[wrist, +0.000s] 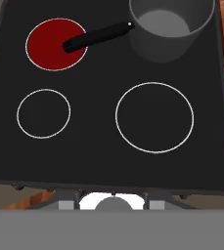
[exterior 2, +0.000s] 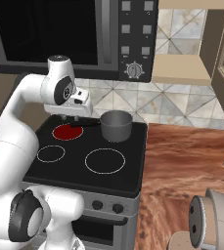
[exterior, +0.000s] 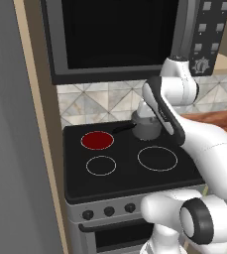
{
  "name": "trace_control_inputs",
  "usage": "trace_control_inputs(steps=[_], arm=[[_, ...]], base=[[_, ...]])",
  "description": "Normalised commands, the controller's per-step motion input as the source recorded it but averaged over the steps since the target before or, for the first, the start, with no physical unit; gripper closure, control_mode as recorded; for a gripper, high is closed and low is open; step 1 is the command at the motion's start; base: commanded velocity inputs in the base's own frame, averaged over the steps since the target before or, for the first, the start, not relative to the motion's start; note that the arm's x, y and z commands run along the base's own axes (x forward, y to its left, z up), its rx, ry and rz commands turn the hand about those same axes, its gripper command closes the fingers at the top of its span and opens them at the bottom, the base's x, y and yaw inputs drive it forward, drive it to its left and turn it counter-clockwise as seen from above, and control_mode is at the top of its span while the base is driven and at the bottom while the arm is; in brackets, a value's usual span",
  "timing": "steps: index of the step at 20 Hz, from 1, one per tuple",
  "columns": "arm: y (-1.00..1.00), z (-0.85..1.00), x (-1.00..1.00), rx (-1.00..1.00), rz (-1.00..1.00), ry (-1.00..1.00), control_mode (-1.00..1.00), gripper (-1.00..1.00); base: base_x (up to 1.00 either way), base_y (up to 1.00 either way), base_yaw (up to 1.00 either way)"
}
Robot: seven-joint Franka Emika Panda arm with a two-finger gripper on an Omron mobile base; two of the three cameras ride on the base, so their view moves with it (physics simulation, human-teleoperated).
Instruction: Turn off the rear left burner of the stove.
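Note:
The rear left burner (exterior: 97, 140) (exterior 2: 67, 132) (wrist: 48, 48) glows red inside its thin white ring on the stove's (exterior: 130, 181) (exterior 2: 74, 171) (wrist: 99, 161) black glass top. A grey pot (exterior: 147, 127) (exterior 2: 116, 125) (wrist: 169, 29) stands on the rear right zone, and its black handle (wrist: 96, 36) reaches over the red burner's edge. My gripper (exterior 2: 70, 118) hangs above the front of the cooktop, looking down, fingers apart and empty. Small black knobs (exterior: 109, 212) (exterior 2: 117, 209) line the steel front, well below the hand.
A dark microwave (exterior: 115, 39) (exterior 2: 59, 34) hangs close above the stove. Two unlit rings, small (exterior: 101, 165) and large (exterior: 157, 158), mark the front zones. A wooden counter (exterior 2: 182, 161) lies to the right, with a pale round appliance (exterior 2: 211, 219). A grey panel (exterior: 11, 149) stands at the left.

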Motion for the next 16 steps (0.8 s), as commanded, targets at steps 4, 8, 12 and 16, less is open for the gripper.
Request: trace_control_inputs(steps=[4, 8, 12, 16], arm=[[0.0, -0.09, -0.13, -0.06, 0.01, 0.0, -1.0, -1.0], [0.0, -0.18, -0.54, -0.05, 0.02, 0.0, -1.0, -1.0], [0.02, -0.22, -0.68, -0.1, 0.08, -0.02, -1.0, -1.0], [0.25, -0.21, -0.65, -0.17, 0.13, -0.01, -1.0, -1.0]], base=[[0.0, 0.0, 0.0], [0.0, 0.0, 0.0], [0.0, 0.0, 0.0], [0.0, 0.0, 0.0]])
